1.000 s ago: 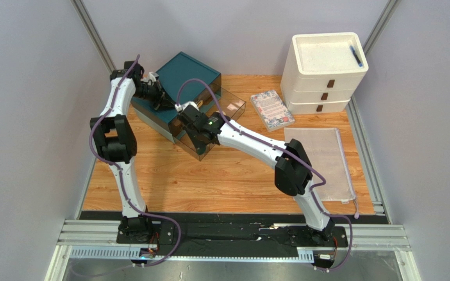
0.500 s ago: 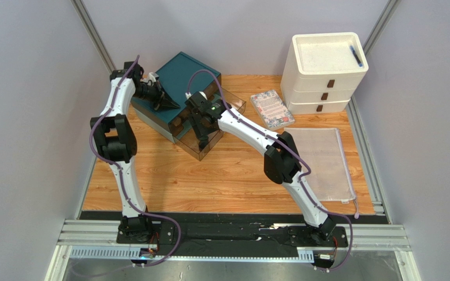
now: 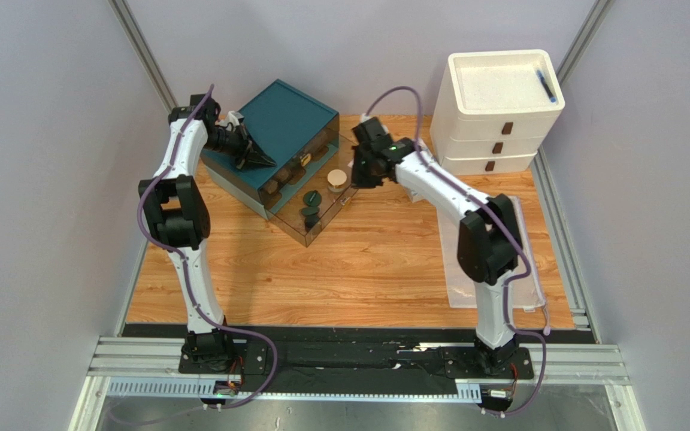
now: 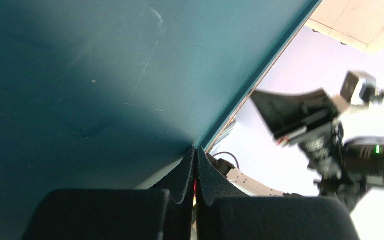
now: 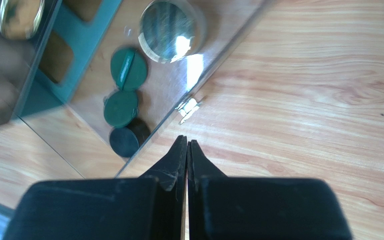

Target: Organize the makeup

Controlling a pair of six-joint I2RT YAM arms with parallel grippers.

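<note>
The makeup lies in a teal organizer (image 3: 287,121) whose clear smoky front compartment (image 3: 320,224) stands open to view. In it are two dark green compacts (image 5: 129,75) (image 5: 121,108), a black compact (image 5: 125,141) and a round cream-gold jar (image 5: 170,31). From above I see the compacts (image 3: 308,205) and the jar (image 3: 336,179), with tan bottles (image 3: 278,186) in the slots behind. My right gripper (image 5: 186,142) is shut and empty over bare wood, just right of the compartment's wall; from above it (image 3: 356,178) sits beside that corner. My left gripper (image 4: 195,150) is shut, its tips against the teal lid's edge (image 3: 257,159).
A white three-drawer unit (image 3: 493,135) stands at the back right with a dark pen (image 3: 547,87) on its top. A clear mesh pouch (image 3: 524,260) lies on the right, partly under my right arm. A small gold latch (image 5: 189,106) sits on the compartment's rim.
My right arm has pulled out from over the clear compartment and swung right and back; the compacts and jar it covered now show. The left arm has not moved.
</note>
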